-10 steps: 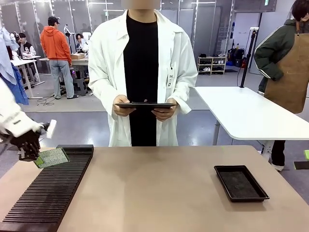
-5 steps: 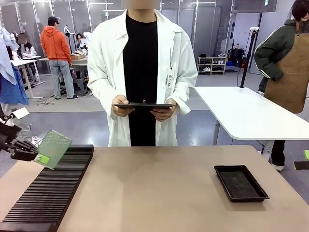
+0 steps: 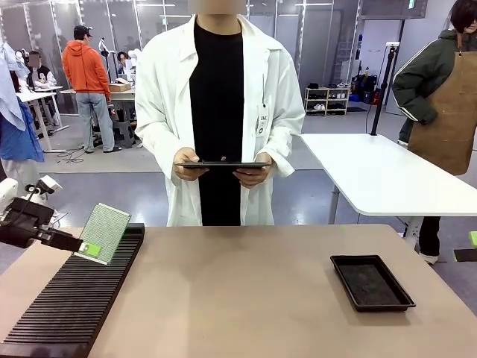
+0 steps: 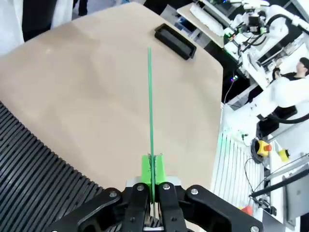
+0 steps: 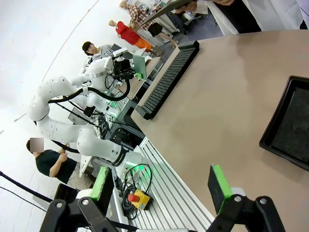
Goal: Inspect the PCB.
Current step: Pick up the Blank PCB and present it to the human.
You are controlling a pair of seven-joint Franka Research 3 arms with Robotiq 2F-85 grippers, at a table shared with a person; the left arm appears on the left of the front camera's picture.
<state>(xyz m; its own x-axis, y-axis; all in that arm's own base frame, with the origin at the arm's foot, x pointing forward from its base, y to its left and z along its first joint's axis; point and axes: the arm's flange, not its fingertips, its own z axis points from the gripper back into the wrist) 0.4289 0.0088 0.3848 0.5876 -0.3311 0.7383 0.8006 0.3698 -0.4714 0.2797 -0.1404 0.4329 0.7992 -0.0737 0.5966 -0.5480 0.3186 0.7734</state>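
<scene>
The PCB (image 3: 105, 232) is a thin green speckled board held tilted up over the far end of the black slotted rack (image 3: 71, 302). My left gripper (image 3: 88, 248) is shut on its lower left corner. In the left wrist view the PCB (image 4: 150, 111) shows edge-on as a thin green line rising from between the shut fingers (image 4: 137, 200). My right gripper (image 5: 159, 189) hangs open over the table's near right edge with nothing between its green-padded fingers (image 5: 219, 186). From there the PCB (image 5: 140, 66) is small and far off.
A shallow black tray (image 3: 371, 282) lies at the right of the table, also visible as the tray (image 4: 175, 41) and the tray (image 5: 289, 128) in the wrist views. A person in a white coat stands at the far side holding a dark tablet (image 3: 223, 164) in both hands.
My left gripper has lifted the PCB off the rack, swung it from nearly flat to tilted upright, and carried it a little to the right. The right gripper stays open.
</scene>
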